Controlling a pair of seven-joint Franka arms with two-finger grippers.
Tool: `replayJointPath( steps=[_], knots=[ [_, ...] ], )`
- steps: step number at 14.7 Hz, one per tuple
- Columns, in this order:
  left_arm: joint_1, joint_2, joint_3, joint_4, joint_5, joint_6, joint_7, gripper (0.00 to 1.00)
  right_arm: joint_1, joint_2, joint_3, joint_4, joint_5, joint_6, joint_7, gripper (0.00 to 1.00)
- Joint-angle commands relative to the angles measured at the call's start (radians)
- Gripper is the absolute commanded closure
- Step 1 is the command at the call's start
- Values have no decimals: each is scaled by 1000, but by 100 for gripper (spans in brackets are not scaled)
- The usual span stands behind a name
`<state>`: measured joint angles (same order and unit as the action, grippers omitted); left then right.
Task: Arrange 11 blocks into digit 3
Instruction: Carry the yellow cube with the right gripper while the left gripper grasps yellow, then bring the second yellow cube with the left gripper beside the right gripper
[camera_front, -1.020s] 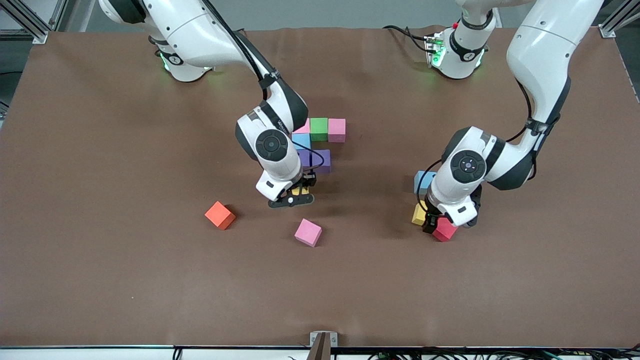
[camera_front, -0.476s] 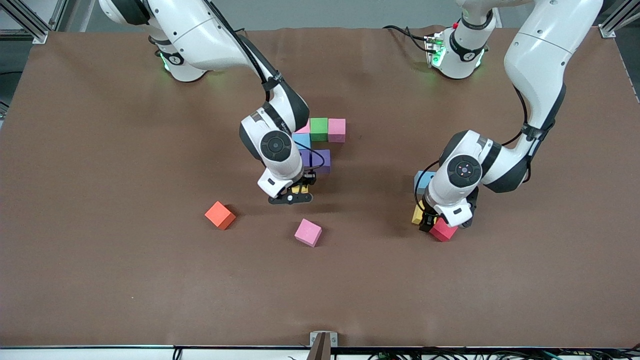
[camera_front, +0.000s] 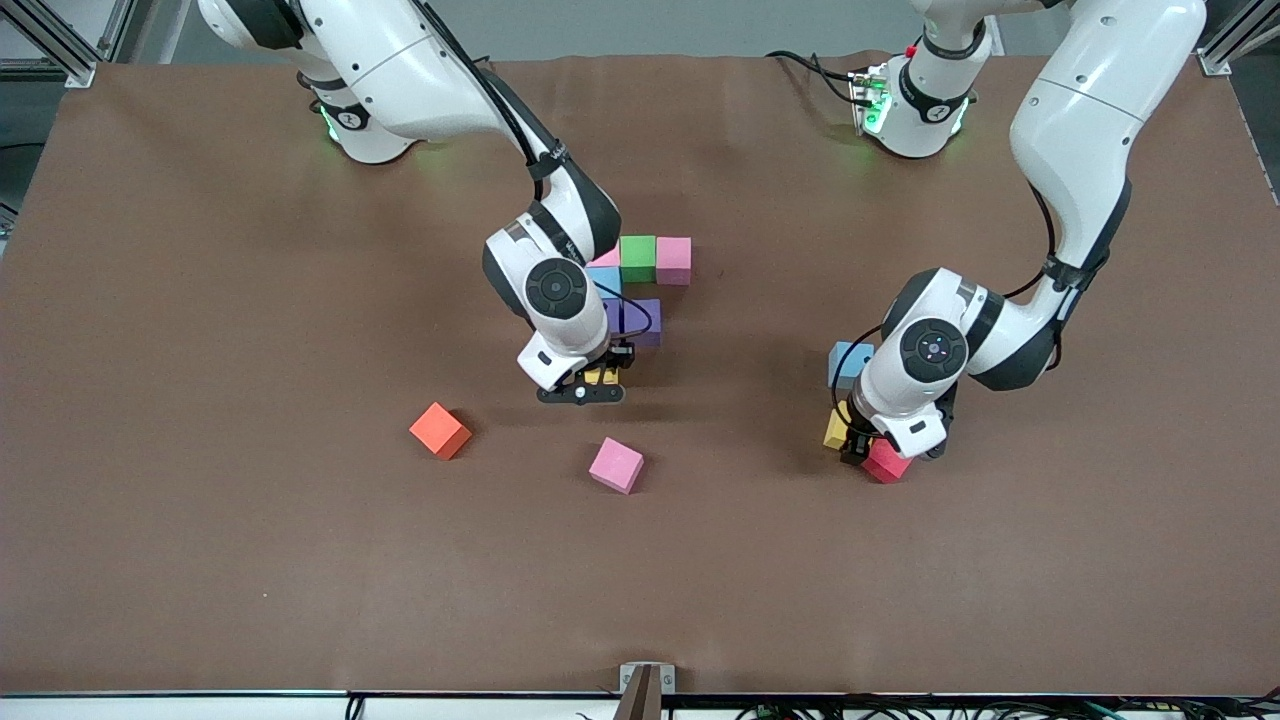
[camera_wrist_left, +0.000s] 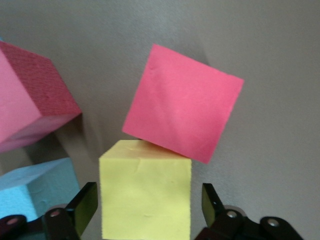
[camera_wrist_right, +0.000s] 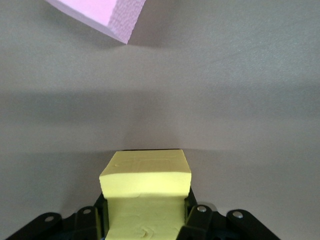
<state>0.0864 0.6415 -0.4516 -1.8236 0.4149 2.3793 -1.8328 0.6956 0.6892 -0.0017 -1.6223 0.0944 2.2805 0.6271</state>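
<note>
- The right gripper is clamped on a yellow block, which fills the space between its fingers, just above the tabletop and nearer the front camera than the purple block.
- The unfinished digit 3 sits near the middle of the tabletop: a green block touching a pink block in one row, a blue block and the purple block below them; the right arm hides the rest.
- The left gripper is down at the tabletop toward the left arm's end, its fingers spread around a second yellow block with narrow gaps showing on each side.
- A red block, turned at an angle, touches that yellow block; a light blue block lies just beside them, toward the arms' bases.
- An orange block and a loose pink block lie apart, closer to the front edge.
</note>
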Motion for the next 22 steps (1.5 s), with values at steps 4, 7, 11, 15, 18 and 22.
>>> replayJointPath(
  steps=[4, 7, 11, 15, 18, 22],
  knots=[
    [-34, 4, -10, 0, 22, 9, -84, 67, 47, -20, -34, -54, -42, 51, 71, 98],
    [-99, -22, -13, 1, 22, -49, -293, 72, 65, -23, -44, -56, -67, 53, 114, 98],
    [-155, -46, -57, -13, 21, -120, -523, 72, 67, -28, -47, -65, -70, 50, 117, 98],
    [-198, -45, -108, -37, 16, -121, -666, 72, 77, -39, -46, -76, -79, 48, 117, 98],
    [-250, -36, -108, -37, 9, -120, -732, 72, 78, -39, -46, -76, -78, 50, 117, 98],
    [-306, -20, -108, -31, 5, -106, -802, 72, 81, -40, -44, -76, -78, 45, 118, 98]
  ],
)
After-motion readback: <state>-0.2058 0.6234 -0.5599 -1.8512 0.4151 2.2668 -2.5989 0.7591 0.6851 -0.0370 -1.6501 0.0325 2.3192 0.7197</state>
